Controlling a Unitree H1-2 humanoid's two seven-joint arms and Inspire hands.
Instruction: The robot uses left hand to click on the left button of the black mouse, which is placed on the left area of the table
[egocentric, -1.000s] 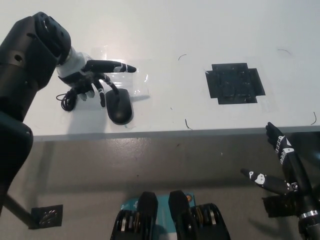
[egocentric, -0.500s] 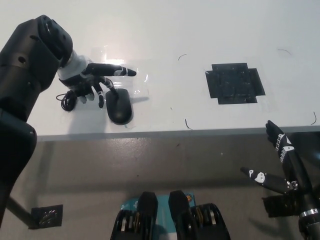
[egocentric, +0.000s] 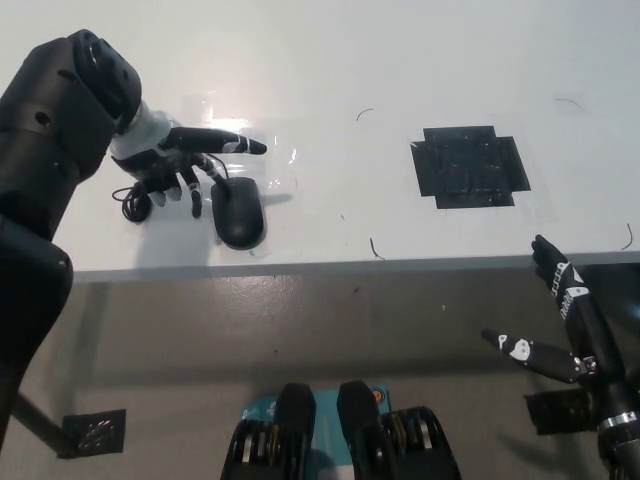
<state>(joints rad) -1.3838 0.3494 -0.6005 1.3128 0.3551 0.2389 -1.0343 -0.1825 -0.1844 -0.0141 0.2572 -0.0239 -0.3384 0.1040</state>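
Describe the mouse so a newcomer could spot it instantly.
Start at the white table and go to its left part near the front edge, beside the left hand. The black mouse lies there: rounded, unlike the flat black taped square further right.

One head camera looks steeply down from above the left hand (egocentric: 175, 160), table (egocentric: 400, 60) beyond.

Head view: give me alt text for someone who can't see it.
The left hand, fingers spread, hovers at the far end of a black mouse on the left of a white table. The right hand rests open beyond the table's near edge, lower right.
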